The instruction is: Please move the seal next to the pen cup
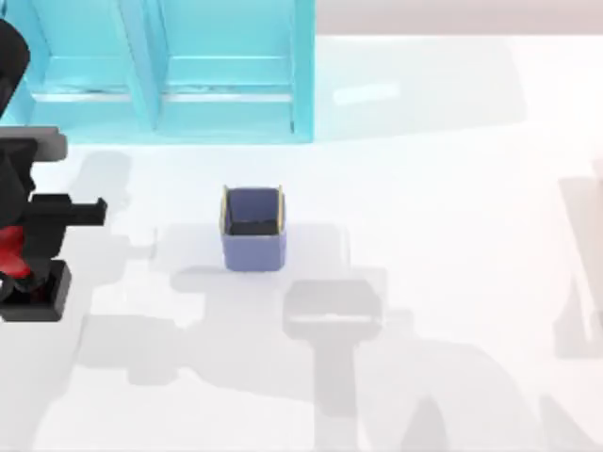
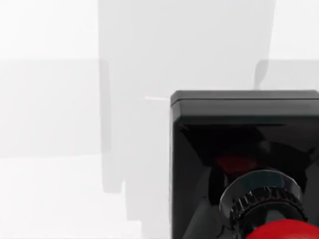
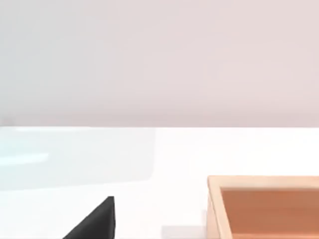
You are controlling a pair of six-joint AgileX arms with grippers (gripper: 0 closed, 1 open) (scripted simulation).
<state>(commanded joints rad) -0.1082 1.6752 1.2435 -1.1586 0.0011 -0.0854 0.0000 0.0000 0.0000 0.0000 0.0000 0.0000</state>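
Left gripper (image 1: 33, 250), at the table's left edge, appears clamped on the seal (image 1: 28, 273), which is well apart from the pen cup (image 1: 252, 229); a weak hold on the glossy knob could drop it during transfer.

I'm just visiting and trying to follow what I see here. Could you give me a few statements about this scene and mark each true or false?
1. The pen cup stands upright on the table. True.
2. The seal is touching the pen cup. False: it sits far off at the table's left edge.
3. The left tool is over the seal. True.
4. The seal's knob is blue. False: it is red.
5. A turquoise shelf unit stands behind the cup. True.
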